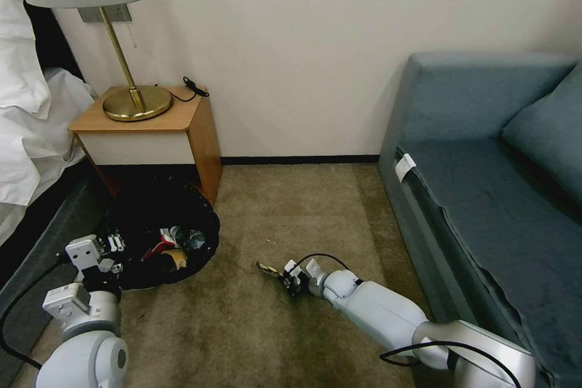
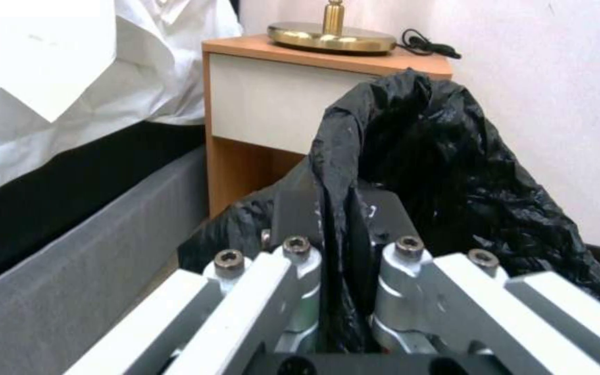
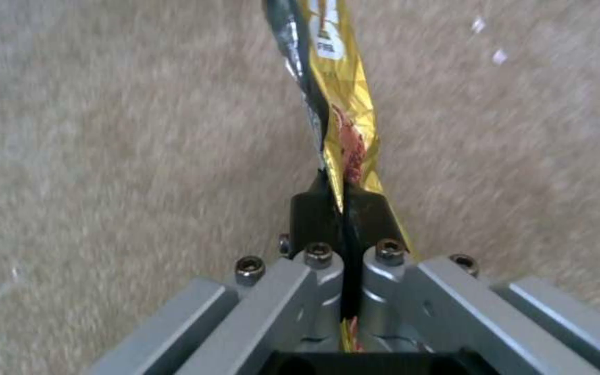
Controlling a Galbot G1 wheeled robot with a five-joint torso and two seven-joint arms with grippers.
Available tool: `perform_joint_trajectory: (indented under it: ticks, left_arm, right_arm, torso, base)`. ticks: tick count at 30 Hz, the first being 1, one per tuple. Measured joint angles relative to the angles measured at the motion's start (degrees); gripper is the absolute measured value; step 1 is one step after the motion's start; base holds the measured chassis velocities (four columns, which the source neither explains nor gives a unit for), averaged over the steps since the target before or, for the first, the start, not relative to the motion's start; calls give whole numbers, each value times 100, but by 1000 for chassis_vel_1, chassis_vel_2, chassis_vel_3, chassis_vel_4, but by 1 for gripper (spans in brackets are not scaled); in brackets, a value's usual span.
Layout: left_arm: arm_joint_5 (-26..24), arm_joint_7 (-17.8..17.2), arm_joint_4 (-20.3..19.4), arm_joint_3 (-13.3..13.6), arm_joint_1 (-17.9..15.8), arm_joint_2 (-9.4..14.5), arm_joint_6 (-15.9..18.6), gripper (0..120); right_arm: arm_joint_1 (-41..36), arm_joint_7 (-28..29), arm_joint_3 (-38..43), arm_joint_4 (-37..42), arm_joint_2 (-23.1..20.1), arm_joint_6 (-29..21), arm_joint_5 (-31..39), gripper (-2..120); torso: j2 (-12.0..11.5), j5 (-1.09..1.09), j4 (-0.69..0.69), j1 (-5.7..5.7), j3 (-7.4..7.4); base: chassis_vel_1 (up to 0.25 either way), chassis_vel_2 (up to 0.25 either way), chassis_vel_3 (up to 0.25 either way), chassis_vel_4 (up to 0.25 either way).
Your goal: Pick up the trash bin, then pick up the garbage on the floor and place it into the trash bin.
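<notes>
Tan carpet (image 1: 254,327), white wall (image 1: 303,42) (right claw (image 3: 345,200) clamping gold wrapper (image 3: 345,104))

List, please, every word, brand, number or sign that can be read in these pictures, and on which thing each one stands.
None can be read with certainty.
Gold-brown candy-bar wrapper in the right gripper: printing on a white patch, too blurred to read.
Red-and-white snack wrapper inside the trash bin: too small to read.
Black bag liner pinched in the left gripper: no text.
</notes>
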Motion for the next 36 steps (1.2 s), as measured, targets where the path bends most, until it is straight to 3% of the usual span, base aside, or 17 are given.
perform_joint_trajectory:
  ticks: [12,24,26,30,36]
  left_arm:
    - [-84,-1,-15,-2,-26,106,35,5]
    - [-139,-1,64,1,-21,199,35,5]
    - [-150,-3,63,3,-23,212,36,5]
    - [-151,-4,57,7,-21,212,39,5]
    - [-106,-4,43,34,25,179,39,5]
  right_arm:
    - [116,186,1176,1110,-348,-290,217,0]
    - [253,380,1678,2249,-479,-548,507,0]
    - [341,487,1678,2751,-419,-667,813,0]
    - [413,528,1635,2963,-390,-719,991,0]
    - [806,682,1175,3598,-200,-893,2215,0]
  torso:
    - [0,0,0,0,0]
    - [0,0,0,0,0]
    - [0,0,0,0,0]
    - [0,-1,0,0,0]
    - [0,-1,0,0,0]
  base:
    - [0,0,0,0]
    - [0,0,0,0]
    - [0,0,0,0]
    - [0,0,0,0]
    - [0,0,0,0]
